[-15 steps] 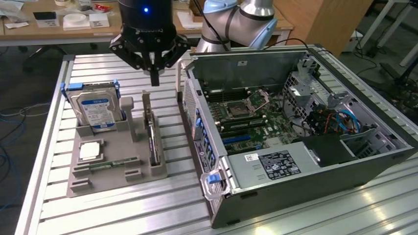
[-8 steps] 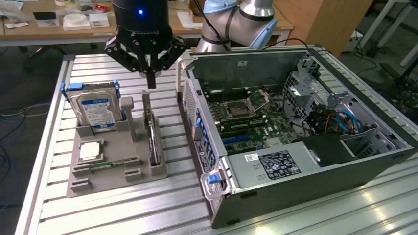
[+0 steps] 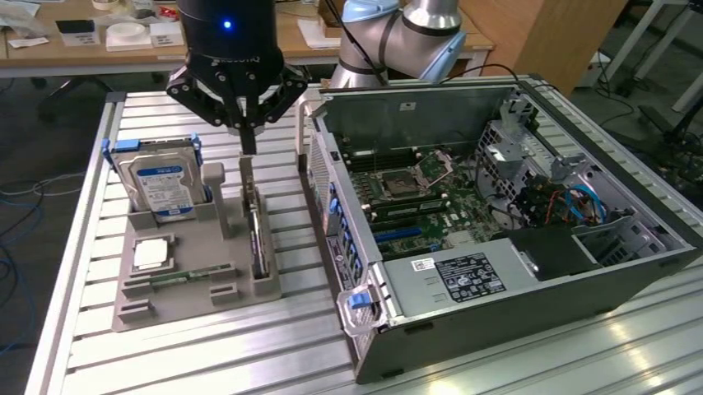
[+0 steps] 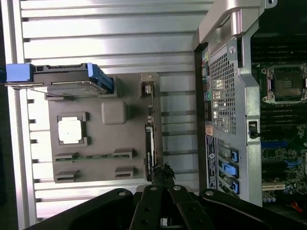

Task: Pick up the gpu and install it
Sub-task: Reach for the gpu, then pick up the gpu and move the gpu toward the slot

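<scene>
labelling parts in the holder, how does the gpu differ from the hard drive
Shape: the gpu is a thin dark blade seen edge-on; the hard drive is a boxy silver block with a blue-white label.
Contact: the gripper is shut on nothing, above the gpu's top edge; the hard drive is untouched.
Place: the gpu is on the exterior view's right of the hard drive.
Both stand upright in the grey holder.

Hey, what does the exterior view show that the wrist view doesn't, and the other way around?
Exterior view: the arm's joints, a desk behind and the case's blue cables. Wrist view: the case's perforated rear grille face-on. Both: the shut gripper by the gpu, standing edge-on in the gray tray, plus the hard drive.
</scene>
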Controlling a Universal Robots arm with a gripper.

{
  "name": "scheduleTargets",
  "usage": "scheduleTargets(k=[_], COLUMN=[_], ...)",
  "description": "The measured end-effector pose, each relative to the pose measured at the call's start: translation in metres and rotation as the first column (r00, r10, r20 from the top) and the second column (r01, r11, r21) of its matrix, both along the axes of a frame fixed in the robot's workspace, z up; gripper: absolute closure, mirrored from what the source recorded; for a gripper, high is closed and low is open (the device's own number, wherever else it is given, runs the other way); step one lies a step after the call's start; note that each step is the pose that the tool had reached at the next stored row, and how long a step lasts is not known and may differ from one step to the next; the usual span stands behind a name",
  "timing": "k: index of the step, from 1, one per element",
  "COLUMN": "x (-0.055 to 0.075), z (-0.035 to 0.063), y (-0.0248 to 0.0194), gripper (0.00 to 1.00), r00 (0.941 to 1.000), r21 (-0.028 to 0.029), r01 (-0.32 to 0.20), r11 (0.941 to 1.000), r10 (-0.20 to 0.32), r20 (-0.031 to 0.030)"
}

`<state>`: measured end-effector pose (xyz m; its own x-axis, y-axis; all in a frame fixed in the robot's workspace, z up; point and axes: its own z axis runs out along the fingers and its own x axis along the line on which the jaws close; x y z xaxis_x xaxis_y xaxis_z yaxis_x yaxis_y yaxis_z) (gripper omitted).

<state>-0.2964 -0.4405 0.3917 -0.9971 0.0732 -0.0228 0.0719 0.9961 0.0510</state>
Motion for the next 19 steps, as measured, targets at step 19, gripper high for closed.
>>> scheduleTargets(k=[19], x=[-0.009], z=[-0.0001], y=[-0.0112], gripper=[0.89], r00=[1.0], r21=[0.0], r01=[-0.002], r11=[1.0], r10=[0.002], r20=[-0.0001])
